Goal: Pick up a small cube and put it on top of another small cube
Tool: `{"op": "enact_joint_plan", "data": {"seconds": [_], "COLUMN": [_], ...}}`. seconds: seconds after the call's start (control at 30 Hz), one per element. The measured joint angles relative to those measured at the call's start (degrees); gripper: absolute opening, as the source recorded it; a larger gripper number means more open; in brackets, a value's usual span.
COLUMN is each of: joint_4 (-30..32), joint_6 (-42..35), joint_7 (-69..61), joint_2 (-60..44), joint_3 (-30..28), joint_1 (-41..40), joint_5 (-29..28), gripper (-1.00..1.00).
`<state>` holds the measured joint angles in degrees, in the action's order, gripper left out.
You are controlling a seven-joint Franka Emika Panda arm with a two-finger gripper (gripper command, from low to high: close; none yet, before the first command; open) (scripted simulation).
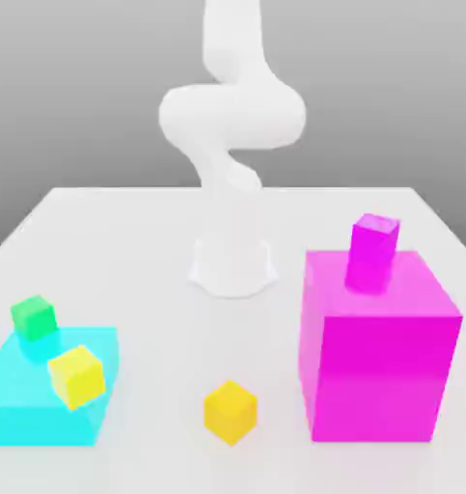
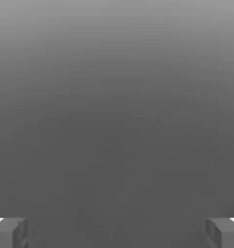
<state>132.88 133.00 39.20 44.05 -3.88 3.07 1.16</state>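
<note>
Smooth amber small cube sits alone; the tool's blocky grey fingers gape.

Smooth matt amber cube

The small cube was plain amber, deeper than the lemon-yellow cube. A green cube sat with it on a cyan slab. The big block was magenta, its little top block a matching shade. The table and arm were white, and the gripper had grey fingers against a plain grey backdrop.
</note>
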Motion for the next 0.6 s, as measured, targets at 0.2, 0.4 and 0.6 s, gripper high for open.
{"op": "enact_joint_plan", "data": {"seconds": [0.2, 0.4, 0.6], "joint_4": [2.68, 5.26, 7.81], "joint_6": [2.97, 5.79, 8.56], "joint_7": [-16.07, -31.92, -47.87], "joint_2": [-5.06, -10.89, -17.35], "joint_3": [-9.13, -17.11, -24.38], "joint_1": [7.73, 15.09, 22.46], "joint_5": [2.61, 5.44, 8.45], "gripper": [0.0, 0.0, 0.0]}}
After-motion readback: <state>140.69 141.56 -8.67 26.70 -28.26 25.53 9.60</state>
